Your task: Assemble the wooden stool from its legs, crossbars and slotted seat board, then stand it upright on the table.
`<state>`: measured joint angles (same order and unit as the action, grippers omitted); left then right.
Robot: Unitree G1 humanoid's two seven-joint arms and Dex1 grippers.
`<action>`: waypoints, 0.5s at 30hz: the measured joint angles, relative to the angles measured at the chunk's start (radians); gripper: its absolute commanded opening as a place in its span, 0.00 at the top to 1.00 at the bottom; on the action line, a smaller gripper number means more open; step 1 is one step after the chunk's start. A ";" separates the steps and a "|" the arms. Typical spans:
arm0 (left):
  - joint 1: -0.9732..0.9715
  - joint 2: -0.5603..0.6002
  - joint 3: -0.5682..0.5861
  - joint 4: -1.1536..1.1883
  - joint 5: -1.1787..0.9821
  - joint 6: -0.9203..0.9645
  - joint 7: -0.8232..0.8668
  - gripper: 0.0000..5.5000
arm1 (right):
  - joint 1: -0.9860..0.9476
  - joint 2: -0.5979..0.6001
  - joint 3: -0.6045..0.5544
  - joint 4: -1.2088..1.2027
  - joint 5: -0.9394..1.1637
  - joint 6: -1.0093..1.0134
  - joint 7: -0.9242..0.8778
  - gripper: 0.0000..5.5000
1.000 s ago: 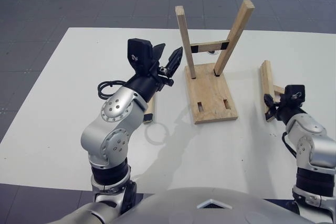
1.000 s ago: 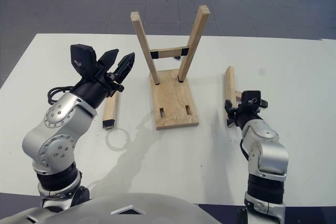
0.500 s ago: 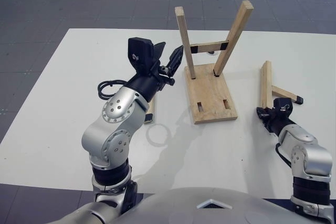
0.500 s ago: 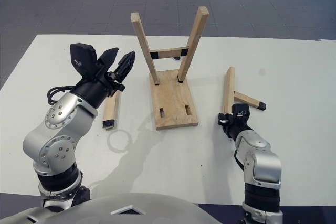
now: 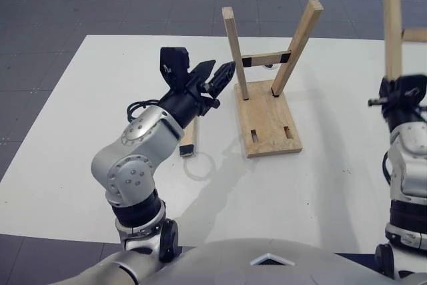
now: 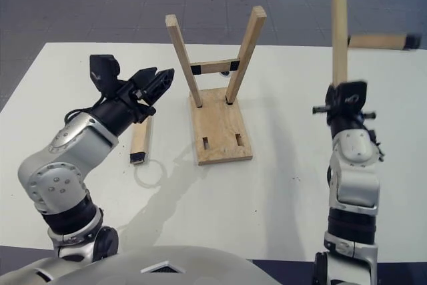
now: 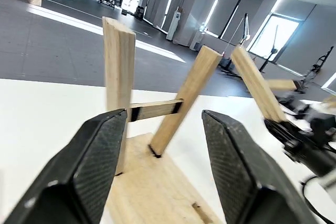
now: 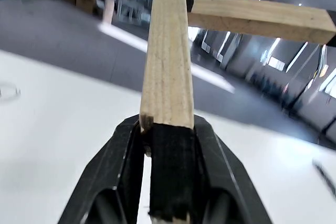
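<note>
Nearest, at left, a loose leg [image 6: 139, 141] lay flat on the table [image 6: 267, 198]. At right, the right gripper [image 6: 343, 98] clamped the end of a second leg [image 6: 340, 38], upright in the air, its crossbar [image 6: 377, 41] jutting right; it should come down square over the empty near slots [image 6: 205, 142] of the seat board [image 6: 220, 121]. Farther off, the left gripper [image 5: 217, 77] hung part open beside the two seated legs [image 6: 245, 51], ready to steady them.

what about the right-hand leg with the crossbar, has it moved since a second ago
Yes. The leg lay flat on the table right of the seat board; now the right gripper holds it upright, lifted clear.
</note>
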<state>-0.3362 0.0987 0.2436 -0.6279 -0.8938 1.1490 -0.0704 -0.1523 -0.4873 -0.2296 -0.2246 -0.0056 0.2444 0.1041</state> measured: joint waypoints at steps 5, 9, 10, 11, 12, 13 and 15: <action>-0.143 0.165 0.116 0.192 -0.445 0.114 -0.143 0.28 | -0.019 -0.002 0.127 -0.123 -0.070 -0.251 0.070 0.82; -0.174 0.203 0.125 0.373 -0.686 0.087 -0.100 0.28 | -0.030 0.047 0.265 -0.119 -0.072 -0.344 0.140 0.82; -0.174 0.197 0.123 0.419 -0.753 0.046 -0.055 0.28 | -0.044 0.060 0.296 -0.119 -0.072 -0.359 0.152 0.82; -0.174 0.191 0.118 0.444 -0.794 0.018 -0.022 0.28 | -0.056 0.068 0.304 -0.119 -0.072 -0.367 0.160 0.82; -0.174 0.184 0.110 0.467 -0.831 -0.009 0.008 0.28 | -0.071 0.079 0.316 -0.119 -0.072 -0.377 0.165 0.82; -0.173 0.184 0.101 0.471 -0.849 -0.029 0.028 0.28 | -0.079 0.087 0.329 -0.120 -0.071 -0.378 0.170 0.82; -0.173 0.184 0.075 0.471 -0.873 -0.062 0.054 0.28 | -0.091 0.101 0.345 -0.131 -0.071 -0.373 0.183 0.82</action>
<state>-0.5089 0.2828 0.3186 -0.1573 -1.7668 1.0872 -0.0168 -0.2433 -0.3858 0.1152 -0.3556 -0.0765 -0.1289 0.2868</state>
